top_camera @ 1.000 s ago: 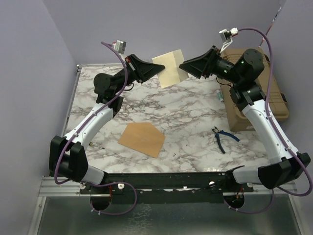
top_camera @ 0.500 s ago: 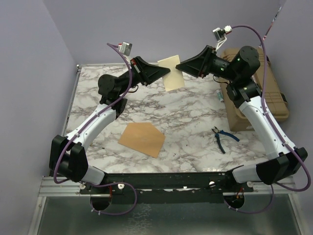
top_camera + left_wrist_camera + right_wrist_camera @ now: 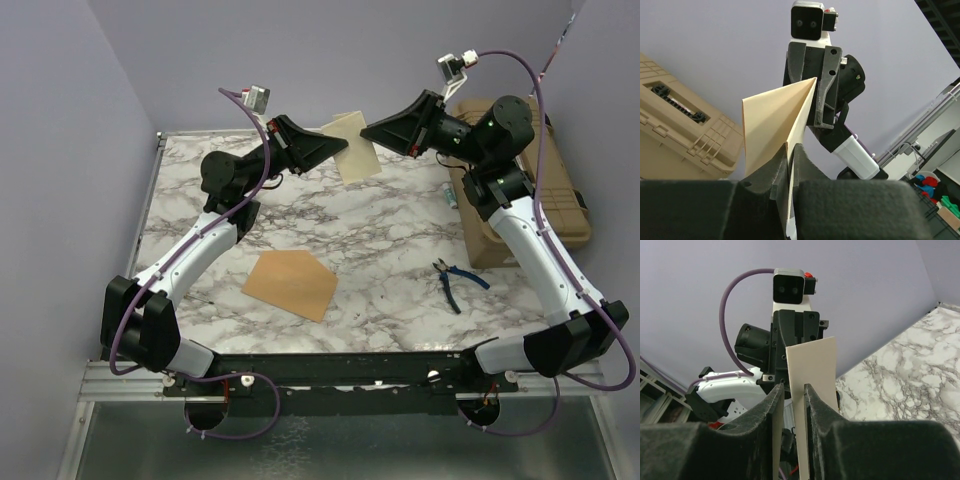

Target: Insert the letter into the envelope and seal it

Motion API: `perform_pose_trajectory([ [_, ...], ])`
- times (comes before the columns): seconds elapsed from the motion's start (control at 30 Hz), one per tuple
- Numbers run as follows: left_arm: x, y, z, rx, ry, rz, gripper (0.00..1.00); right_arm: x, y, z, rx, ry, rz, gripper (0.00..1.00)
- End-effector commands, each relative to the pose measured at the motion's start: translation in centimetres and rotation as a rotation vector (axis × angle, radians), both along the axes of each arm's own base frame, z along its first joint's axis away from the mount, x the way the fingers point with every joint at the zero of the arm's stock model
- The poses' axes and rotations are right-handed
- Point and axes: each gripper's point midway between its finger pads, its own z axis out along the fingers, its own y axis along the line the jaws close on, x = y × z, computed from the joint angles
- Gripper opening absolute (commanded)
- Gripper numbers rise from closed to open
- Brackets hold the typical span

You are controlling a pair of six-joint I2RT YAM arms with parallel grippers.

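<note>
The letter [image 3: 352, 152], a pale sheet, hangs in the air over the table's far side, between the two grippers. My left gripper [image 3: 340, 148] pinches its left edge; in the left wrist view the letter [image 3: 771, 117] runs up from between the left gripper's [image 3: 791, 148] nearly touching jaws. My right gripper [image 3: 366, 133] straddles the opposite edge. In the right wrist view the letter [image 3: 815, 365] lies against one finger of the right gripper [image 3: 793, 386], with a gap to the other. The orange-brown envelope [image 3: 292, 283] lies flat on the marble table [image 3: 400, 240], near the front.
A tan tool case [image 3: 525, 205] stands at the table's right edge, also seen as the tan case [image 3: 677, 130] in the left wrist view. Blue-handled pliers [image 3: 458, 281] lie beside it near the front. A small item [image 3: 451, 197] sits by the case's left side.
The right gripper has stayed at the letter's edge and its jaws have narrowed round it. The left gripper has moved the letter slightly rightward and kept hold.
</note>
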Motion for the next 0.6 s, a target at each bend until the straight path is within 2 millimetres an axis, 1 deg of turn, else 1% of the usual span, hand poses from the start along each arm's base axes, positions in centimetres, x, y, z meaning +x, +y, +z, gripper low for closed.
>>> perform_pose_trajectory([
  [0.0, -0.5, 0.0, 0.6, -0.006, -0.020, 0.005, 0.04, -0.9, 0.3, 0.1, 0.003, -0.022, 0.046, 0.28],
  [0.07, -0.6, 0.0, 0.6, -0.005, -0.020, 0.003, 0.02, -0.6, 0.4, -0.1, -0.003, -0.016, 0.042, 0.29],
  [0.23, -0.5, -0.1, 0.6, 0.000, -0.020, -0.001, 0.01, -0.4, 0.8, -0.6, -0.023, -0.014, 0.052, 0.30],
  [0.3, -0.5, -0.2, 0.6, 0.002, -0.022, -0.006, 0.02, -0.2, 0.9, -0.7, -0.030, -0.014, 0.050, 0.26],
  [0.37, -0.4, -0.4, 0.6, 0.007, -0.025, -0.009, 0.04, 0.0, 1.0, -0.7, -0.030, -0.009, 0.044, 0.17],
  [0.4, -0.5, -0.3, 0.7, 0.012, -0.034, -0.010, 0.08, 0.1, 1.0, -0.6, -0.026, -0.011, 0.036, 0.09],
  [0.43, -0.4, -0.3, 0.7, 0.023, -0.038, -0.004, 0.20, 0.2, 0.9, -0.3, -0.019, -0.014, 0.025, 0.03],
  [0.5, -0.1, -0.3, 0.6, 0.047, -0.048, 0.018, 0.44, 0.3, 0.6, 0.4, 0.000, -0.027, -0.012, 0.00],
  [0.57, 0.3, 0.1, 0.5, 0.074, -0.054, 0.056, 0.63, 0.5, 0.1, 1.3, 0.029, -0.043, -0.056, 0.00],
])
